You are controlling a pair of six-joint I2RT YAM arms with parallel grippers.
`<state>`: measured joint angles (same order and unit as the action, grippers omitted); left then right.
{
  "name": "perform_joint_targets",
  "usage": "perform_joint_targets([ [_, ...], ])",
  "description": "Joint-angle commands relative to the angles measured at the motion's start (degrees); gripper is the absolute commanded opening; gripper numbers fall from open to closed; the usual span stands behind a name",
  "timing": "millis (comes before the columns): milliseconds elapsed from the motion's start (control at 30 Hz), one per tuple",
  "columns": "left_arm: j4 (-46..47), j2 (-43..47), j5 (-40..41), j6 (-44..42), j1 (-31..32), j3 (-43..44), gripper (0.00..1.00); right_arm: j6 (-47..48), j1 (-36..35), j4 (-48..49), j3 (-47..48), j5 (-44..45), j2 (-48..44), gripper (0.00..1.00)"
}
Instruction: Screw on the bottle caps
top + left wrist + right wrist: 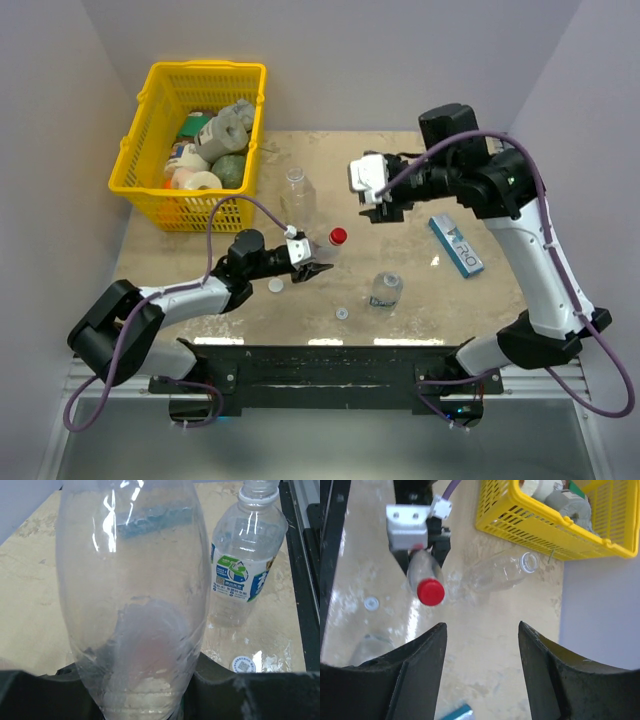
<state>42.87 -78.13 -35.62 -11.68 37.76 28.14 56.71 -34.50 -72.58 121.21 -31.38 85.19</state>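
Clear bottle (132,605) pinched in left jaws, its red cap (430,591) plain from right wrist, right jaws spread

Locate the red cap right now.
Top view, table centre: the red cap sits on the neck of the clear bottle gripped by the left pincer, up-left of the blue-labelled bottle.

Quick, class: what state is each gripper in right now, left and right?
Left gripper: closed on the red-capped bottle.
Right gripper: open, holding nothing.
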Motion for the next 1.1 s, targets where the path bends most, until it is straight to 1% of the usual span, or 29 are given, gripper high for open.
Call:
perform_joint_targets([
  [0, -2.35, 2.81, -4.28, -9.23, -0.67, 1.22, 0.00, 24.39, -1.26, -8.64, -8.15, -0.45, -3.34, 0.62],
  [67, -2.01, 2.54, -4.46, -9.15, -0.67, 1.48, 0.00, 30.09, -2.93, -8.81, -10.89, 0.52, -4.41, 0.62],
  [167, 0.36, 1.67, -4.99, -7.57, -0.76, 1.57, 0.00, 34.59, -4.86, -8.72, -12.57, 1.05, -4.77, 0.61],
  [333, 3.09, -0.01, -4.55, -7.04, -0.67, 2.09, 0.00, 39.25, -8.03, -8.81, -13.10, 1.05, -3.28, 0.57],
  [433, 2.66, -0.53, -4.64, -7.74, -0.58, 3.06, 0.00, 43.38, -8.83, -8.81, -15.64, 1.75, -4.15, 0.55],
  [533, 2.30, -0.97, -4.55, -8.27, -0.67, 3.76, 0.00, 45.59, -9.26, -8.90, -18.11, 2.63, -4.76, 0.54],
  [633, 2.22, -1.32, -4.11, -8.88, -0.84, 3.94, 0.00, 46.74, -9.27, -8.81, -19.60, 4.13, -4.68, 0.52],
  [800, 0.11, -1.59, -4.46, -12.13, -0.84, 4.46, 0.00, 43.75, -9.36, -8.81, -16.80, 4.13, -1.34, 0.51],
  [933, -0.33, -2.11, -4.29, -14.24, -0.84, 4.99, 0.00, 45.15, -9.27, -8.90, -16.00, 4.13, -0.11, 0.50],
  [1067, -0.51, -2.56, -4.11, -14.16, -0.93, 5.87, 0.00, 46.82, -9.27, -8.81, -16.61, 4.66, 0.07, 0.46],
])
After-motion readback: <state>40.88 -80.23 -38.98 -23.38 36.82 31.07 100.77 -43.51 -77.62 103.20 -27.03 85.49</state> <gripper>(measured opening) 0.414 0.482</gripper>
